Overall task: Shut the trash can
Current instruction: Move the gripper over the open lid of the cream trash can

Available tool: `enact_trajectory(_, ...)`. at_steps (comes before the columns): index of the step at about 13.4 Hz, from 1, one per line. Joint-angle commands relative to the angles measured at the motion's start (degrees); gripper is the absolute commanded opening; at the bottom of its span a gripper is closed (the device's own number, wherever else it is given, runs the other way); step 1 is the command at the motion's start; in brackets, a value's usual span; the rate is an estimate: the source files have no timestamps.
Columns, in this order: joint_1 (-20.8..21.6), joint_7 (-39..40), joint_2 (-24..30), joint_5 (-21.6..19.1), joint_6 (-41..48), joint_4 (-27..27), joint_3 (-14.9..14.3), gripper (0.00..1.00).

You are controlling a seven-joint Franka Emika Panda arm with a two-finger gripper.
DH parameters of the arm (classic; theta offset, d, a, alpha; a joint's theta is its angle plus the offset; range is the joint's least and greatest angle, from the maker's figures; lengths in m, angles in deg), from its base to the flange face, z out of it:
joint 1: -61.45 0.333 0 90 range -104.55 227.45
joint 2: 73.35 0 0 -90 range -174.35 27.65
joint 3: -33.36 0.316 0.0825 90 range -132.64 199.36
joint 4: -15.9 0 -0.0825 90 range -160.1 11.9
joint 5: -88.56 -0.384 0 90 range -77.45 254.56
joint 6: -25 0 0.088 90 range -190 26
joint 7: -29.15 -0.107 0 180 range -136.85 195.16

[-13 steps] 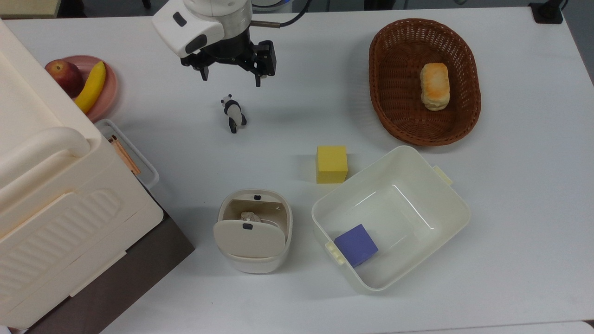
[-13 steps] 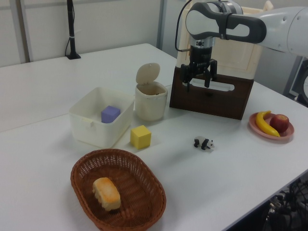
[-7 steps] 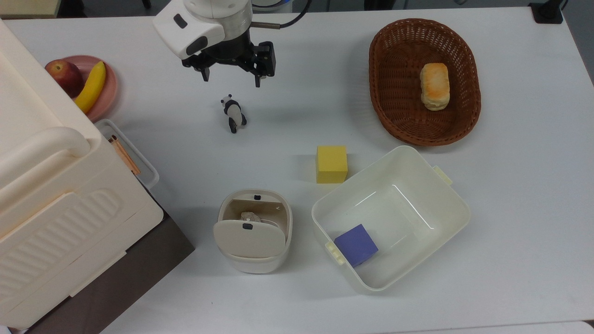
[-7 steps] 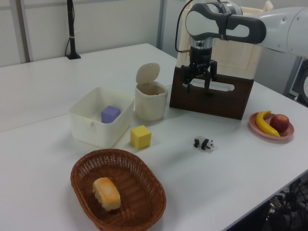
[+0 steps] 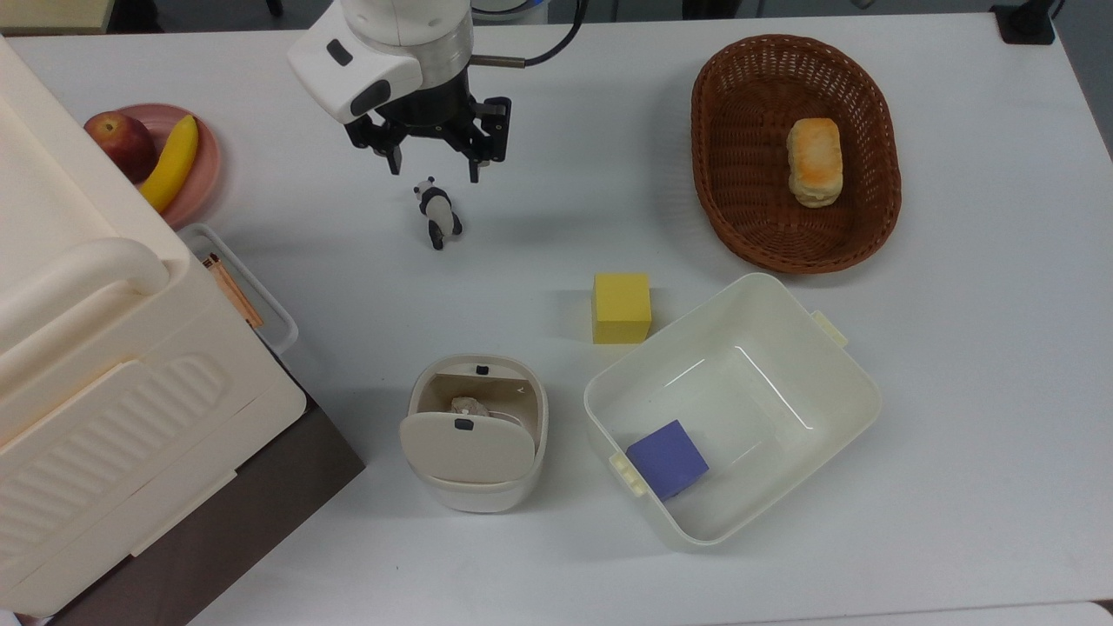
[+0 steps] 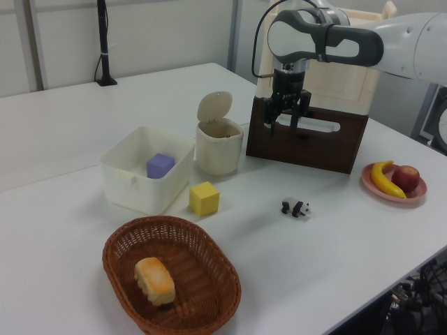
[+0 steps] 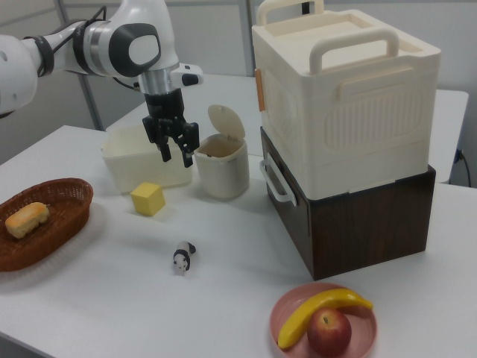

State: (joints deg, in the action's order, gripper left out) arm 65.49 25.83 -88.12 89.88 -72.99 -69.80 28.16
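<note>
Trash can stands on the white table with its hinged lid raised, between the white tub and the cream cabinet. Crumpled waste is visible inside. Gripper hangs above the toy panda, fingers spread and holding nothing, well apart from the can.

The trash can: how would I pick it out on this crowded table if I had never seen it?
Start at the big cream cabinet on its dark brown base at the top view's left. Just to its right stands the trash can, between the cabinet and the white tub holding a purple cube. It is smaller than the tub, rounded, and alone has a hinged lid, standing open.
</note>
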Motion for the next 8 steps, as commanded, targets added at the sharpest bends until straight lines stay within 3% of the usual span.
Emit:
enact_trajectory(1, 0.4, 3.2, -0.2, -2.3, -6.5, -0.1, -0.5, 0.46)
enact_trajectory(4, 0.4, 3.5, -0.4, -4.7, -16.9, 1.2, -0.5, 0.38)
enact_trajectory(8, 1.8, 1.2, -5.6, -4.1, -30.7, 5.2, 0.0, 0.10)
